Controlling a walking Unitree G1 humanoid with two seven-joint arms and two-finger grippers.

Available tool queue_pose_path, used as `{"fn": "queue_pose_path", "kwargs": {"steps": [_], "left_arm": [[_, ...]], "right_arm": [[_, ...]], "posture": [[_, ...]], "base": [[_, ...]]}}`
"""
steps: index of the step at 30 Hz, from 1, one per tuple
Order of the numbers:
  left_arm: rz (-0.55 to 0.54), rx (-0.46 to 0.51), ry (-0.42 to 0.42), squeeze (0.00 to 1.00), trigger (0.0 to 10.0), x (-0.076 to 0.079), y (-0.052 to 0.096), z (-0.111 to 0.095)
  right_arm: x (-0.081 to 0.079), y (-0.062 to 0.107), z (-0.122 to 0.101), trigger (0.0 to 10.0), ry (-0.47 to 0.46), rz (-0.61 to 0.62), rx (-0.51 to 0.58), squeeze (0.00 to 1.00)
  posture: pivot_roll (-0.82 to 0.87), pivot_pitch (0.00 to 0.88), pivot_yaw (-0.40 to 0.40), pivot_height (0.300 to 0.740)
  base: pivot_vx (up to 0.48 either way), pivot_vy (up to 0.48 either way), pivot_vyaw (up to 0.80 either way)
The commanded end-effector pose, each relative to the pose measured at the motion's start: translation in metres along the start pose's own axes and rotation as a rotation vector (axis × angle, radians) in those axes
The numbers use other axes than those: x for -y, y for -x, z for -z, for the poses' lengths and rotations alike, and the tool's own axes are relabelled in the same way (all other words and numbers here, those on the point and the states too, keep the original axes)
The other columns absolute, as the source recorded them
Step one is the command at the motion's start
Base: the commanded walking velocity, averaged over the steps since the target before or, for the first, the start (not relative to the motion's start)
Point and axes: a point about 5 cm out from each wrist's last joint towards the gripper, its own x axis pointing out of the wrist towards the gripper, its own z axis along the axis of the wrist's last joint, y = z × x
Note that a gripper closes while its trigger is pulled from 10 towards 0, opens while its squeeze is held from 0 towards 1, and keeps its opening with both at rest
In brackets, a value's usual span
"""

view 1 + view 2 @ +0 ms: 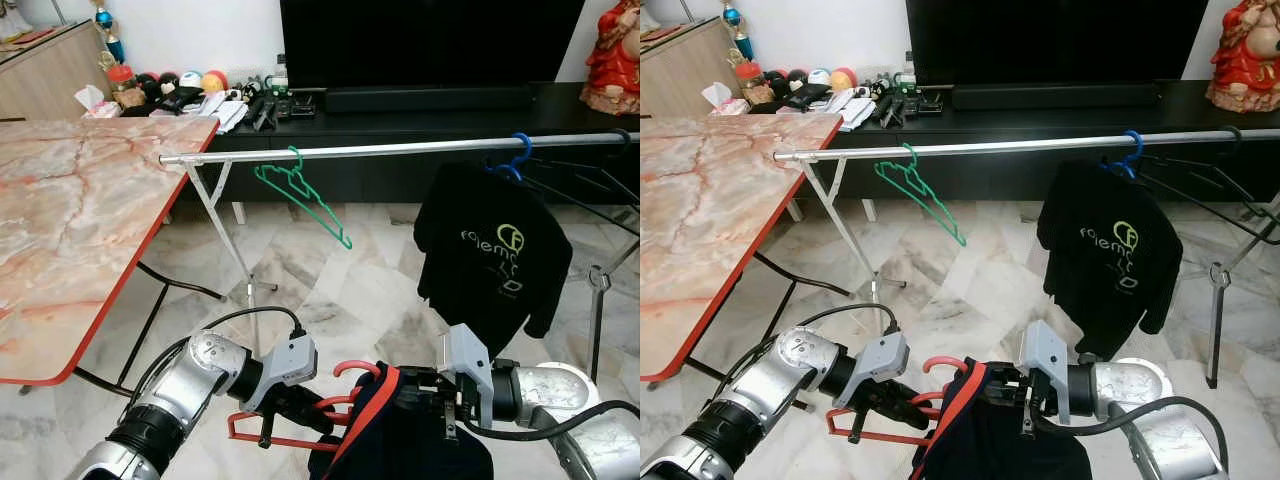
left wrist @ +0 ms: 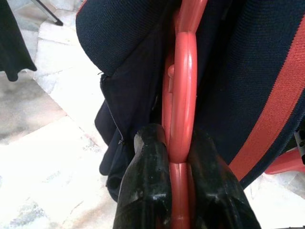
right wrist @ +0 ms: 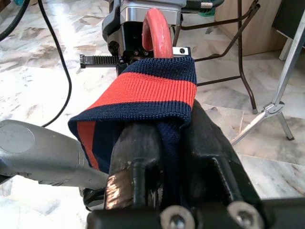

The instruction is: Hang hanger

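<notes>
The left gripper (image 2: 180,191) has its two black fingers pinched tight on the red plastic hanger (image 2: 183,90), whose hook curls up just beside it, and a navy knitted garment with red stripes (image 3: 143,95) is draped over that hanger. The right gripper (image 3: 167,143), facing the left one at close range, is clamped on the garment's striped collar. Well above and beyond both grippers runs the silver metal clothes rail (image 1: 400,149), carrying a thin green wire hanger (image 1: 300,195) and a black printed T-shirt on a blue hanger (image 1: 492,245).
</notes>
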Motion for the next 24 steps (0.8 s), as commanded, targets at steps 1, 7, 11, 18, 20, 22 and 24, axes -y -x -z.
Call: {"fn": "queue_pose_path", "kwargs": {"steps": [1, 7, 11, 18, 20, 22, 24], "left_arm": [[-0.023, -0.017, 0.030, 0.00, 0.0, 0.001, 0.014, 0.011], [-0.027, -0.015, 0.027, 0.00, 0.0, 0.000, 0.014, 0.009], [-0.031, -0.012, 0.027, 0.00, 0.0, 0.000, 0.014, 0.009], [-0.031, -0.008, 0.028, 0.00, 0.0, 0.000, 0.014, 0.009], [-0.032, -0.008, 0.028, 0.00, 0.0, 0.000, 0.014, 0.009], [-0.031, -0.007, 0.028, 0.00, 0.0, 0.000, 0.014, 0.009], [-0.031, -0.004, 0.029, 0.00, 0.0, 0.000, 0.014, 0.009]], "right_arm": [[0.005, 0.010, 0.006, 5.5, 0.000, 0.049, -0.064, 0.00], [0.006, 0.009, 0.004, 10.0, -0.005, 0.056, -0.049, 1.00], [0.006, 0.009, 0.004, 10.0, 0.005, 0.053, -0.053, 0.06], [0.006, 0.010, 0.006, 8.9, -0.005, 0.063, -0.044, 0.00], [0.006, 0.010, 0.005, 3.4, -0.010, 0.073, -0.030, 0.00], [0.008, 0.010, -0.002, 0.0, -0.017, 0.079, 0.032, 0.00], [0.009, 0.009, -0.006, 0.0, -0.017, 0.085, 0.061, 0.00]], "posture": [[-0.02, 0.064, 0.091, 0.740], [-0.02, 0.064, 0.092, 0.740], [-0.02, 0.065, 0.091, 0.740], [-0.03, 0.066, 0.092, 0.740], [-0.03, 0.066, 0.093, 0.740], [-0.03, 0.067, 0.094, 0.740], [-0.03, 0.067, 0.094, 0.740]], "base": [[0.000, 0.000, 0.00], [0.000, 0.000, 0.00], [0.000, 0.000, 0.00], [0.000, 0.000, 0.00], [0.000, 0.000, 0.00], [0.000, 0.000, 0.00], [0.000, 0.000, 0.00]]}}
